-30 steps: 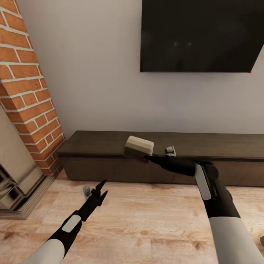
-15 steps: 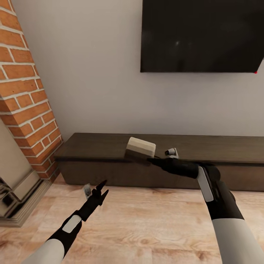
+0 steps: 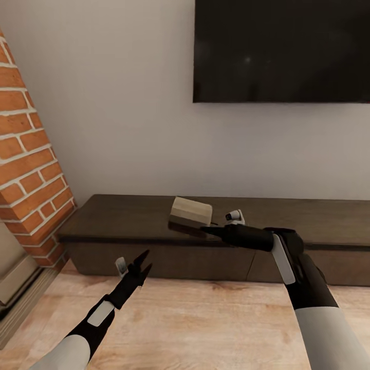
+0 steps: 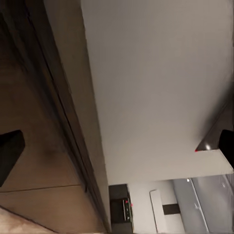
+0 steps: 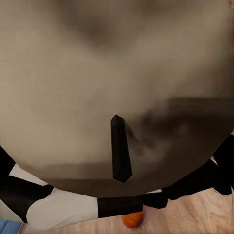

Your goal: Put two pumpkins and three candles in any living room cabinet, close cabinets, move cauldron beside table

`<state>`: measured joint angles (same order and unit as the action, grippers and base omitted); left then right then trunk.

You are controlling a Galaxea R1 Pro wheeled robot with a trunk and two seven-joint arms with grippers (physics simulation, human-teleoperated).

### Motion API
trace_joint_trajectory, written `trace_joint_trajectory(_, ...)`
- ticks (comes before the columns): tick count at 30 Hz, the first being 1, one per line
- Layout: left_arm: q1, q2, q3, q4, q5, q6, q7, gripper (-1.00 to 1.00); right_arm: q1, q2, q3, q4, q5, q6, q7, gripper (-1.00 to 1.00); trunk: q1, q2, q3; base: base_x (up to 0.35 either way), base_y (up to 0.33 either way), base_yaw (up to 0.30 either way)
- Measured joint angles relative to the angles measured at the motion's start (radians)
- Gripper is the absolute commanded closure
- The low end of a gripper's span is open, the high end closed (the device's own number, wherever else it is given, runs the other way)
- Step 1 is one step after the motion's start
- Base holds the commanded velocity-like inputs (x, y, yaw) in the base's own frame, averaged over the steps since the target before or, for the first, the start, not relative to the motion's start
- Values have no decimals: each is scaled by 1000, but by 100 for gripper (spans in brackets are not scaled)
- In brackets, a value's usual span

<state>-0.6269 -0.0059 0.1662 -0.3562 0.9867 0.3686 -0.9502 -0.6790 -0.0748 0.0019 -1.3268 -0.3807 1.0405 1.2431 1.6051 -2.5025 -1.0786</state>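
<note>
- The right hand is held out in front of the robot, clamped on a tan-beige candle that lies tipped on its side between the fingers.
- The candle hangs in the air above the front edge of the long dark-brown cabinet, not touching its top.
- In the right wrist view the candle sits close against the camera, with one dark fingertip pressed across its surface.
- Below the candle in that same view, a bit of a bright-orange pumpkin shows on the wooden floor.
- The left hand is lower and to the left, over the plank floor in front of the cabinet; its two fingers stand slightly apart and hold nothing.
- The cabinet's drawer fronts lie flush and shut.
- A black television hangs on the pale wall above the cabinet.
- A red brick fireplace column stands at the cabinet's left end.
</note>
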Motion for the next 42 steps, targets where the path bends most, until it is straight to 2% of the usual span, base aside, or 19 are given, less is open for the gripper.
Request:
trace_joint_trajectory(7, 0, 1, 0, 1, -1, -1, -31, -100, 0, -1, 0, 0, 2, -1, 0, 100, 0, 0, 0, 257, -94, 0)
trace_joint_trajectory(33, 0, 16, 2, 2, -1, -2, -33, -100, 0, 0, 0, 0, -4, 2, 0, 100, 1, 0, 0, 6, -2, 0)
trace_joint_trajectory(42, 0, 18, 2, 1, -1, -1, -33, -100, 0, -1, 0, 0, -2, 1, 0, 100, 5, -2, -35, 0, 0, 0)
